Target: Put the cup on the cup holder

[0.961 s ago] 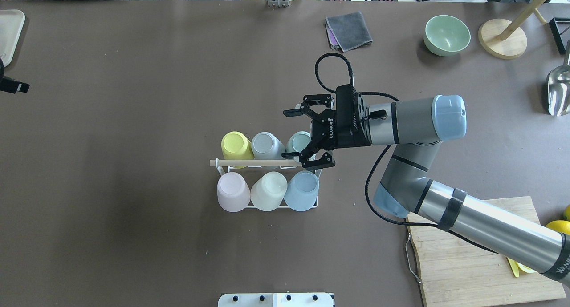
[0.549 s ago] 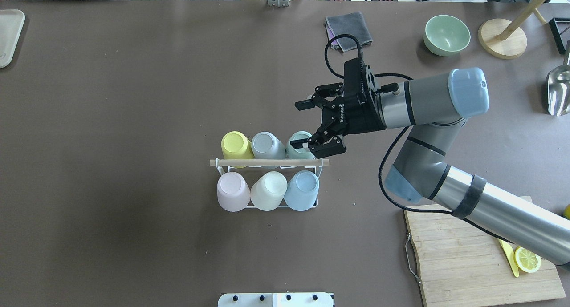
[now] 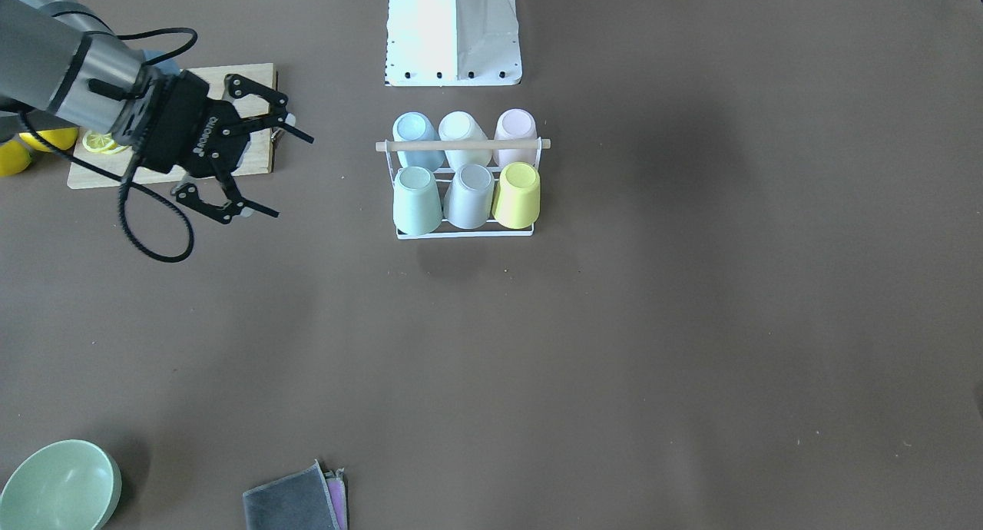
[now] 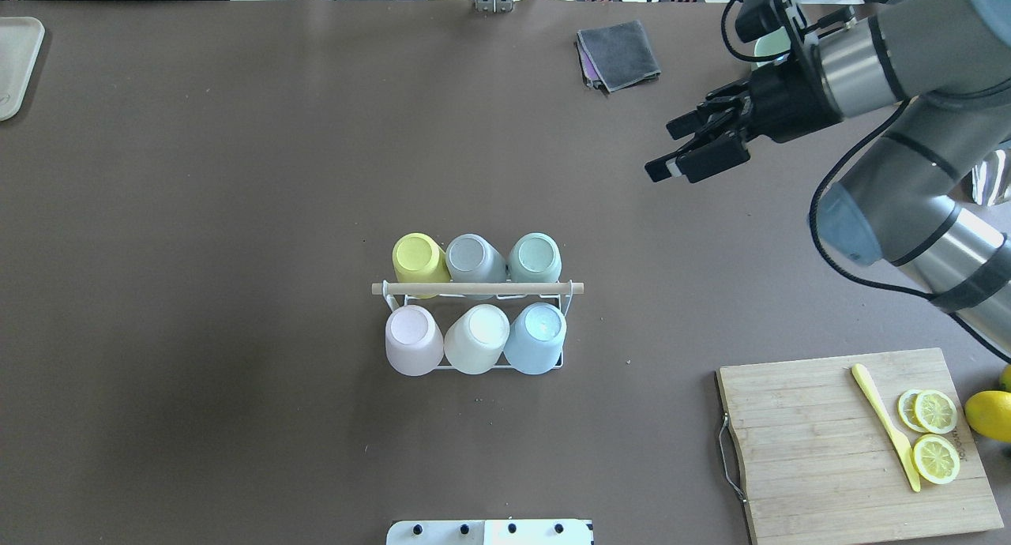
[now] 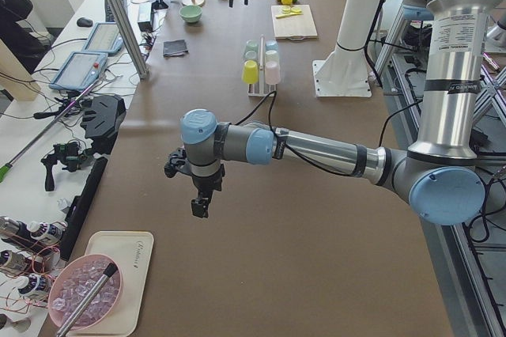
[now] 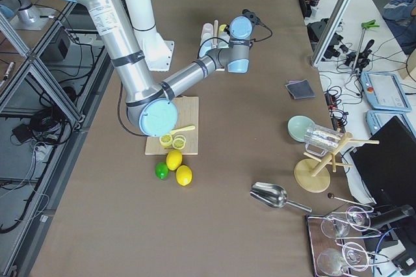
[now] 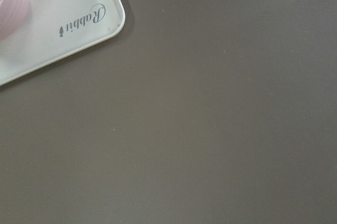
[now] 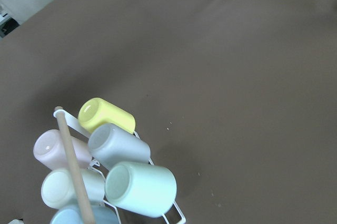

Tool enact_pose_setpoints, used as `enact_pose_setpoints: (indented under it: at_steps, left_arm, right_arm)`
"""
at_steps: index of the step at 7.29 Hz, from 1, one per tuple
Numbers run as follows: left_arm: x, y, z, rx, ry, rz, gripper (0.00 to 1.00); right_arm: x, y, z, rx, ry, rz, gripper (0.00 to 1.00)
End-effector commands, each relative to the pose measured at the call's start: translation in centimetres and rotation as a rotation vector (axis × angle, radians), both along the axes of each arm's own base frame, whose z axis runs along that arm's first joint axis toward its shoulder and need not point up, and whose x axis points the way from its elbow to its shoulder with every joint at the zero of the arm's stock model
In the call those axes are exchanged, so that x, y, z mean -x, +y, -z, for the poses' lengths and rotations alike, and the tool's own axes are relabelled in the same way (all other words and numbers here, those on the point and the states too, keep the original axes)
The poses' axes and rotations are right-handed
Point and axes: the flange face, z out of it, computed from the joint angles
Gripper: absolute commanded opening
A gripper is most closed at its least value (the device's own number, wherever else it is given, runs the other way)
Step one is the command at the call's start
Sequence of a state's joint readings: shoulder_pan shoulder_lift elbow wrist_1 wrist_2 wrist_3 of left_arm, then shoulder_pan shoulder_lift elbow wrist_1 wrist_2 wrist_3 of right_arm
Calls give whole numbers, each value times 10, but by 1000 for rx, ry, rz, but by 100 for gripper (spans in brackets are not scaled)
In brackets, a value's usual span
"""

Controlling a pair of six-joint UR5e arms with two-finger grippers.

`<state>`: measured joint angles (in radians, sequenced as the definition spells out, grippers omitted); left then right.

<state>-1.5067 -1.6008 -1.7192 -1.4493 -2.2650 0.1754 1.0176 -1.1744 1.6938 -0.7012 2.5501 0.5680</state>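
Observation:
The white wire cup holder (image 4: 564,300) stands mid-table with a wooden rod (image 4: 477,289) across its top. Several pastel cups sit upside down on it: mint (image 4: 535,257), grey (image 4: 470,257) and yellow (image 4: 415,257) on the far side, pink (image 4: 411,340), cream (image 4: 476,338) and blue (image 4: 537,336) on the near side. My right gripper (image 4: 663,148) hangs open and empty, well away to the far right of the rack; it also shows in the front view (image 3: 293,178). My left gripper (image 5: 199,207) shows only in the left side view, open and empty above the table.
A cutting board (image 4: 813,450) with lemon slices and a yellow knife lies at the near right. A grey cloth (image 4: 620,54) and a green bowl (image 3: 57,488) sit at the far right. A white tray (image 4: 16,63) lies at the far left.
My right gripper has drawn back from the mint cup on the rack, moving up and to the far right, still open. The cups have not moved.

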Motion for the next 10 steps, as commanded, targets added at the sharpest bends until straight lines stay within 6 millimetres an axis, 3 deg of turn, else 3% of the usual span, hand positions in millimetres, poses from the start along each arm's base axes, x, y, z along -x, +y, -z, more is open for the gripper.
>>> enact_pose_setpoints:
  at_steps: [1, 2, 3, 4, 6, 7, 8, 9, 10]
  left_arm:
    - [8, 16, -23, 106, 33, 17, 98]
    - [22, 45, -52, 164, 37, 47, 98]
    - [21, 57, -62, 178, 38, 47, 98]
    - [22, 56, -54, 163, 39, 48, 98]
    - [30, 53, -34, 121, 40, 65, 98]
    - [32, 57, -34, 119, 40, 68, 98]
    - [32, 51, -28, 109, 31, 69, 98]
    - [33, 58, -40, 136, 29, 72, 98]
    - [32, 59, -45, 150, 30, 74, 98]
  right_arm:
    - [-59, -29, -53, 421, 137, 49, 100]
    - [-77, -32, -96, 571, 196, 8, 100]
    - [-109, -27, -135, 639, 220, -61, 100]
    - [-148, -1, -195, 737, 243, -121, 100]
    - [-192, 36, -251, 847, 289, -218, 100]
    - [-213, 53, -282, 898, 316, -269, 100]
    - [-221, 69, -311, 931, 368, -315, 100]
    - [-234, 82, -341, 911, 442, -354, 100]
    - [-259, 83, -364, 908, 532, -399, 100]
